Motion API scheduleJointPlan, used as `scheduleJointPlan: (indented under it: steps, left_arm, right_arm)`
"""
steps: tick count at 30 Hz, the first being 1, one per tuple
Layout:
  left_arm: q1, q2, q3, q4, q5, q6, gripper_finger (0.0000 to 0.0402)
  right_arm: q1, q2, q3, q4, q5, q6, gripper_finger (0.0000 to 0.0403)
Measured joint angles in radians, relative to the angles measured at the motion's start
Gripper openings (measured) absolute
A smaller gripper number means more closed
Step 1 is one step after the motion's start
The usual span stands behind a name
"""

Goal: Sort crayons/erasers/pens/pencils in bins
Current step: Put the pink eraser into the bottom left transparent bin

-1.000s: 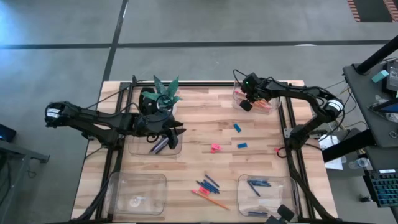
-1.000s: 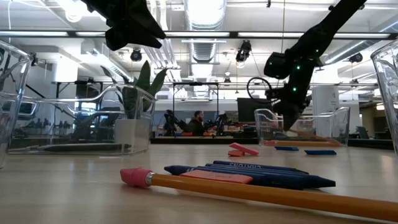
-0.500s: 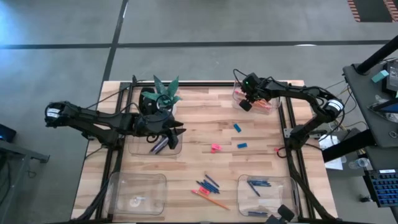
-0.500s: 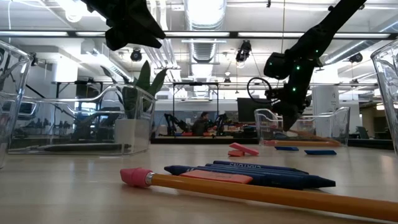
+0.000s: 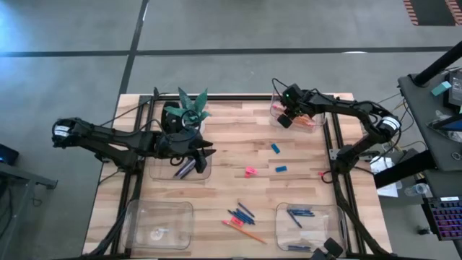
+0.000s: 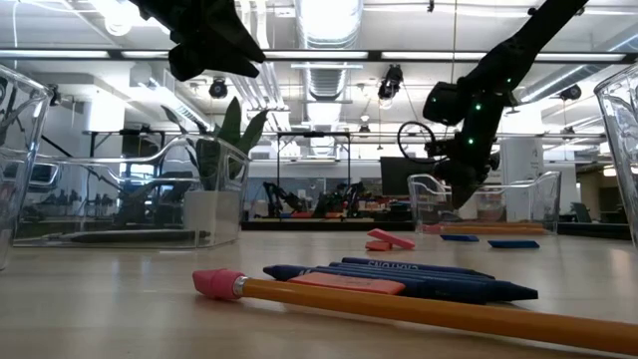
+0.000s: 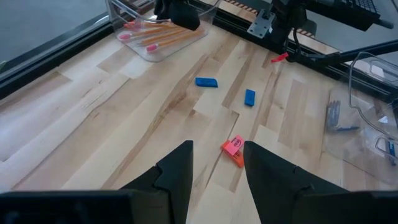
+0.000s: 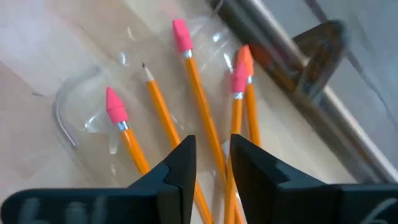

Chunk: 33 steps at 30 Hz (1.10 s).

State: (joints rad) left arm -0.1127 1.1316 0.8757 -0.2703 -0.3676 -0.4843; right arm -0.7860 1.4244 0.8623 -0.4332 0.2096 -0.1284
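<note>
Both pairs of jaws stand parted and we see nothing held between either. Our right gripper [image 5: 286, 120] hangs over the bin [image 5: 276, 110] at the bench's far right corner, its arm reaching in from the right edge and bending at the elbow, fingers pointing down. Our right wrist view looks past the two dark fingers [image 8: 180, 171] onto the pencils [image 8: 198, 104] lying loose on that bin's clear floor: orange sticks side by side, most with pink eraser caps towards the far end, one with its sharpened tip that way.

Our left gripper [image 5: 208, 152] hovers above the bin [image 5: 160, 172] near the bench's left middle, just in front of a potted plant [image 5: 186, 110]. That arm stretches in high and sloping down from beyond the left edge.

Erasers lie loose mid-bench: a pink one [image 7: 234, 150] lying on an orange-red one, and two blue ones [image 7: 206, 82] [image 7: 249, 97] apart from each other.

Near the front edge lies another pencil [image 6: 429, 311], its long axis running along the bench front, pink cap to our low view's left. Blue crayons [image 6: 399, 279] lie just behind it; printing shows on a wrapper, too small for us to read. Two more bins sit at the front left [image 5: 137, 217] and front right [image 5: 332, 214] corners.
</note>
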Motion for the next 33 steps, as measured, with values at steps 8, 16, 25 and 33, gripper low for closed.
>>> scheduleJointPlan:
  steps: [8, 16, 25, 33]
  left_arm:
    - [0.000, 0.000, 0.000, 0.000, 0.000, 0.002, 0.0128]
    - [0.000, 0.000, 0.000, 0.000, 0.000, 0.003, 0.0128]
    - [0.000, 0.000, 0.000, 0.000, 0.000, 0.001, 0.0128]
    - [0.000, 0.000, 0.000, 0.000, 0.000, 0.000, 0.0128]
  right_arm:
    - [0.005, -0.155, 0.000, 0.007, 0.001, 0.050, 0.0105]
    - [0.164, -0.295, -0.004, 0.013, -0.053, 0.093, 0.0102]
    - [0.513, -0.304, -0.043, 0.062, -0.053, 0.136, 0.0098]
    - [0.781, -0.288, -0.119, 0.209, -0.055, 0.228, 0.0106]
